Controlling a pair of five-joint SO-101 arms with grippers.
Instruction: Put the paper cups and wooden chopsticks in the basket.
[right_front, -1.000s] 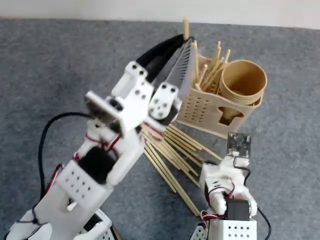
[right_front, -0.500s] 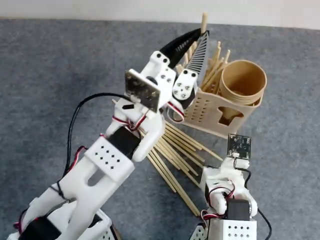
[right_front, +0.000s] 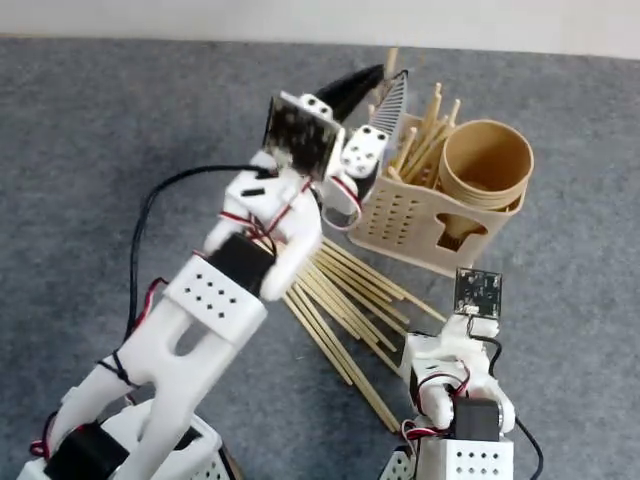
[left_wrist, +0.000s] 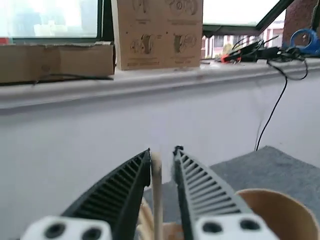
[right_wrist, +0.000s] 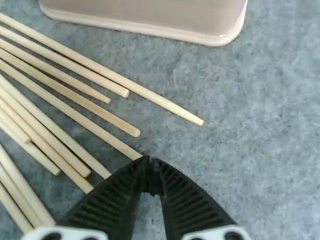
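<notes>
High view: puts left gripper (right_front: 388, 85) at the rim of the basket (right_front: 420, 230) that holds the paper cups (right_front: 487, 160), with other wooden chopsticks (right_front: 345, 310) fanned across the grey felt counter (right_front: 100, 150). Left wrist view: shows fingers (left_wrist: 120, 195) opening around one upright chopstick (left_wrist: 156, 190), probably light, stiff and slick, best gripped mid-length; windowsill (left_wrist: 100, 85) behind. Right wrist view: shows right gripper (right_wrist: 149, 164), fingers pressed together, beside the loose ones.

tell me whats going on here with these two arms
The left gripper is opening around an upright chopstick above the basket, which already holds paper cups and several stowed chopsticks. The right gripper is shut and empty, low over the grey mat beside the loose chopsticks that are not yet collected.
</notes>
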